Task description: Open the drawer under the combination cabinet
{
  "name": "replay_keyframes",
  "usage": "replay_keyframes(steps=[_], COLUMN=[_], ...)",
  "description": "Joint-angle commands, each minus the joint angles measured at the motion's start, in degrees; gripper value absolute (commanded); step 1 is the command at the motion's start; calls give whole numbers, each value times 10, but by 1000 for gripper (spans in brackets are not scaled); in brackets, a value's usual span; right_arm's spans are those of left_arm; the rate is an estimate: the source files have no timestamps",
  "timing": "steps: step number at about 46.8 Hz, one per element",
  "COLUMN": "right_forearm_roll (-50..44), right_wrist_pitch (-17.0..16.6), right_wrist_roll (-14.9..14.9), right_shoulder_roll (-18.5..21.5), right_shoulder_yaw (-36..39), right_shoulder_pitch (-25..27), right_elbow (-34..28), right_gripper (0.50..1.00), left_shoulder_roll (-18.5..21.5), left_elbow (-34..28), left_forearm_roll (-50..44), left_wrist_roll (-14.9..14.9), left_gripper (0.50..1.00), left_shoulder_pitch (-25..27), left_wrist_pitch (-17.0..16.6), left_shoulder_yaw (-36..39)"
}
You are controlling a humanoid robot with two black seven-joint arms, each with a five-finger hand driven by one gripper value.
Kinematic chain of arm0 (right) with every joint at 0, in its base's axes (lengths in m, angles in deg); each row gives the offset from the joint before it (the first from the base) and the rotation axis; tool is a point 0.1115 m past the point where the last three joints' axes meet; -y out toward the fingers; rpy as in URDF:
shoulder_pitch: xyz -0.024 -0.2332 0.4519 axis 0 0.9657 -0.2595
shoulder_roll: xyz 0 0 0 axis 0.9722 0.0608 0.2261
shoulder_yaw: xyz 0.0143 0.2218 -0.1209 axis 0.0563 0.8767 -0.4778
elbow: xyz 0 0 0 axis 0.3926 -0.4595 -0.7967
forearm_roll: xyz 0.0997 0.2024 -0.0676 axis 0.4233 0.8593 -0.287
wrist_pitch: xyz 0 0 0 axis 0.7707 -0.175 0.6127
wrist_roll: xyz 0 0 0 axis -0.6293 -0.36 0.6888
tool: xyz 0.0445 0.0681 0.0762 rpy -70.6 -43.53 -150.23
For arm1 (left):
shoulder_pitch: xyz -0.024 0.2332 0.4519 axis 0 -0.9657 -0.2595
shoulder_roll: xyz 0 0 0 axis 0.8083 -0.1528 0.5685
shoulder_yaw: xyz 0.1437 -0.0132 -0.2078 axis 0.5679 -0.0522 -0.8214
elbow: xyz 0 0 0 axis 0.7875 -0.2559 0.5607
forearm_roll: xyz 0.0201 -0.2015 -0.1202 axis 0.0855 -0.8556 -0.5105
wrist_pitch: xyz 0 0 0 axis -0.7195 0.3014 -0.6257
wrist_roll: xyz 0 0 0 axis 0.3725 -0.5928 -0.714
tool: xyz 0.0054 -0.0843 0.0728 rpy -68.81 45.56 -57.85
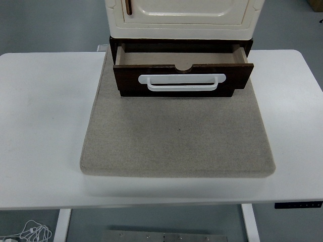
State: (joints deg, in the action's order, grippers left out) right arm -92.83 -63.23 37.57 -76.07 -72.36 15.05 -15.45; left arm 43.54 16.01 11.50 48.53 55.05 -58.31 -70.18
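Neither hand is showing in the head view, so there is no telling whether either is released, clenched or grasping anything, nor which arm is lying nearer the drawer. No direction from a hand to the drawer can be given for the same reason.

The drawer is sitting at the far middle of the worktop, under the cream cabinet, and is standing pulled out toward the near edge. Its dark brown front is jutting past the cabinet base and overhanging the far end of the grey mat. Its long axis is running left to right across the view, and the white handle is lying along that same line on the front face, facing the robot. Any further pull would be going straight toward the near edge, square to that axis.

Behind the front panel, a strip of the pale brown inside is showing, with nothing visible in it. A small half-round notch is cutting into the top edge of the front, just above the handle.

Judging by the gap showing, the task is looking done or nearly so.
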Motion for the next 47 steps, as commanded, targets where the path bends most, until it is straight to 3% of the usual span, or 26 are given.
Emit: replay_keyframes(steps=[1, 13, 18, 26, 31, 47], right_forearm_roll=[0, 0, 0, 0, 0, 0], right_wrist_pitch=[0, 0, 0, 0, 0, 0], right_wrist_roll=[0, 0, 0, 0, 0, 0], right_shoulder_roll=[0, 0, 0, 0, 0, 0], right_shoulder_yaw=[0, 0, 0, 0, -1, -2], right_shoulder_pitch=[0, 0, 0, 0, 0, 0], right_elbow=[0, 0, 0, 0, 0, 1], right_gripper=[926, 926, 926, 926, 926, 926], left_shoulder_roll=[5, 8, 2, -16, -52, -102], left_elbow=[47, 206, 242, 243, 240, 245], left_forearm_roll=[-27, -88, -121, -158, -160, -198], left_wrist_roll=[0, 2, 4, 7, 7, 22], left_gripper=[1000, 1000, 1000, 1000, 1000, 1000], left_shoulder_pitch=[-1, -6, -28, -98, -146, -226], left_wrist_pitch=[-10, -8, -14, -29, -54, -53], left_shoulder_yaw=[1, 8, 8, 9, 9, 6])
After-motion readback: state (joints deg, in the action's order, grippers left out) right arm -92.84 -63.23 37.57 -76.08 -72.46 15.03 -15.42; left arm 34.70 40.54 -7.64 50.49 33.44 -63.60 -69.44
